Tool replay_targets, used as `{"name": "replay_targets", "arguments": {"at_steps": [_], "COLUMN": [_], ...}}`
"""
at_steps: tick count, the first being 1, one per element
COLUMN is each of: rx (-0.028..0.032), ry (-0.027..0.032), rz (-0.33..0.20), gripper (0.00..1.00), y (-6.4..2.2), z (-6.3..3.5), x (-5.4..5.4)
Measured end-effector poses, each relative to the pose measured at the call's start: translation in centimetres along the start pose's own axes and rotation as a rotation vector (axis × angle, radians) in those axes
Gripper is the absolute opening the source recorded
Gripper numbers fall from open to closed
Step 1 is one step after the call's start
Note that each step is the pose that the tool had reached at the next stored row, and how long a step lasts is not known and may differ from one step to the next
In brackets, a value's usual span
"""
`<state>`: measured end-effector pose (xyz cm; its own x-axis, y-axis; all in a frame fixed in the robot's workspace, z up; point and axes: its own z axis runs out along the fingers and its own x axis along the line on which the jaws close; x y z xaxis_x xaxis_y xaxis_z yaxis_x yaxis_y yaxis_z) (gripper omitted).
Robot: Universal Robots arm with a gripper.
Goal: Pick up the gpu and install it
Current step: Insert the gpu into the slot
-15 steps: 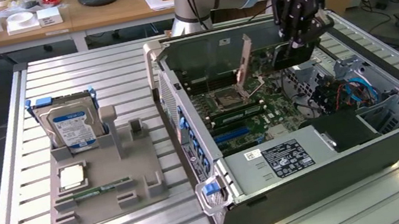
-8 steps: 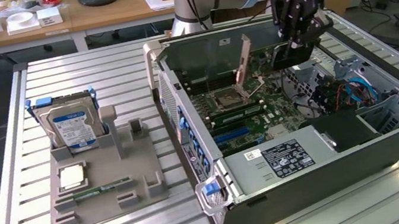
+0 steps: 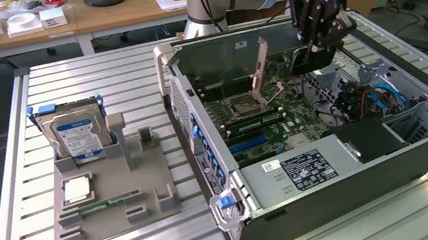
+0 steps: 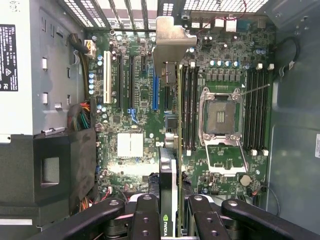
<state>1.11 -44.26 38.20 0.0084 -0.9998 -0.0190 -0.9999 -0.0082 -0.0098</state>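
Now: gripper [image 3: 320,44] clamped on the gpu [image 3: 310,61] over the open computer case [image 3: 336,184].
In the exterior view the gpu hangs at two o'clock from the CPU socket [image 3: 244,107], above the motherboard [image 4: 135,100]; the hard drive [image 3: 77,138] stands at nine o'clock of the case.

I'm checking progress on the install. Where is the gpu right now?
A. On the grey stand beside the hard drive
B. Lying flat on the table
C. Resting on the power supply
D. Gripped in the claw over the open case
D: the claw grips the gpu edge-on above the motherboard of the open case.
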Motion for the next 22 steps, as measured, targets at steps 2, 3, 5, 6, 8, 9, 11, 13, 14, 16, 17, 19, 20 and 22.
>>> {"name": "replay_targets", "arguments": {"at_steps": [2,3,5,6,8,9,11,13,14,16,17,19,20,22], "rx": [0.0000,0.0000,0.0000,0.0000,0.0000,0.0000,0.0001,0.0001,0.0001,0.0003,0.0004,0.0007,0.0008,0.0009], "ry": [0.0002,0.0002,0.0002,0.0002,0.0003,0.0002,0.0002,0.0002,0.0002,0.0002,0.0002,0.0002,0.0002,0.0002], "rz": [0.000,0.000,0.000,0.000,0.000,0.000,0.000,0.000,0.000,0.000,0.000,0.000,0.000,0.000], "gripper": [0.27,0.27,0.27,0.27,0.27,0.27,0.27,0.27,0.27,0.27,0.27,0.27,0.27,0.27], "y": [0.05,0.06,0.10,0.13,0.18,0.18,0.19,0.25,0.30,0.42,0.51,0.67,0.75,0.88], "z": [0.00,0.00,0.00,0.00,-0.01,0.00,0.00,-0.01,-0.01,-0.01,-0.01,0.00,0.00,0.00], "x": [0.00,0.00,0.00,0.00,0.00,0.00,0.00,0.00,0.00,0.00,0.00,0.00,0.00,-0.01]}}
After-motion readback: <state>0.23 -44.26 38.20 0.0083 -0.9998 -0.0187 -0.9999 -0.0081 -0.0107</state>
